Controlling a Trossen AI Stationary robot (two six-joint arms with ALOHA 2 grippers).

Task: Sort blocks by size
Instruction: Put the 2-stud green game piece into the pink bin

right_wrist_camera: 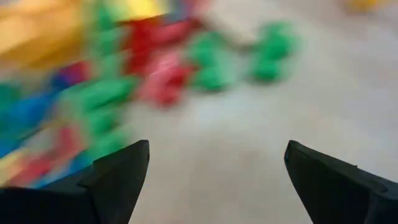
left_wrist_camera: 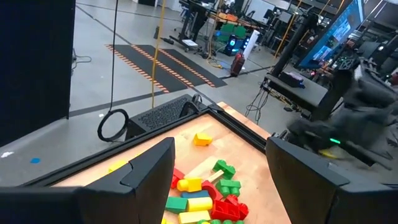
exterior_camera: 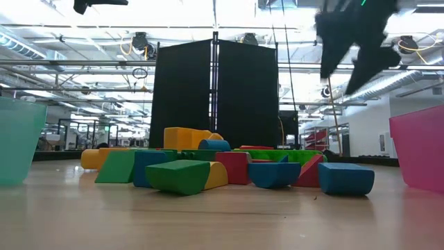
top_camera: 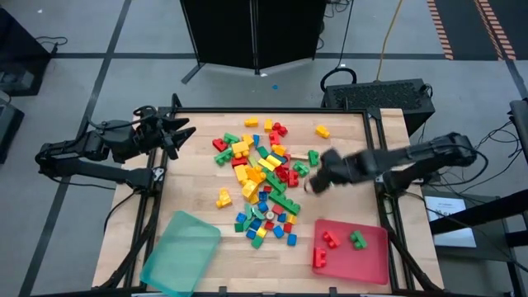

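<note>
A heap of blocks [top_camera: 260,186] lies across the middle of the desk [top_camera: 198,157]. One block [top_camera: 322,130] sits apart from the heap, near the far right corner. Two trays rest at the near edge: one tray [top_camera: 180,252] at the left corner, the other tray [top_camera: 371,256] at the right, with three blocks [top_camera: 338,245] in it. The left tool [top_camera: 177,132] hangs over the desk's far left edge. The right tool [top_camera: 318,177] hovers just beside the heap's right side, above the desk.
</note>
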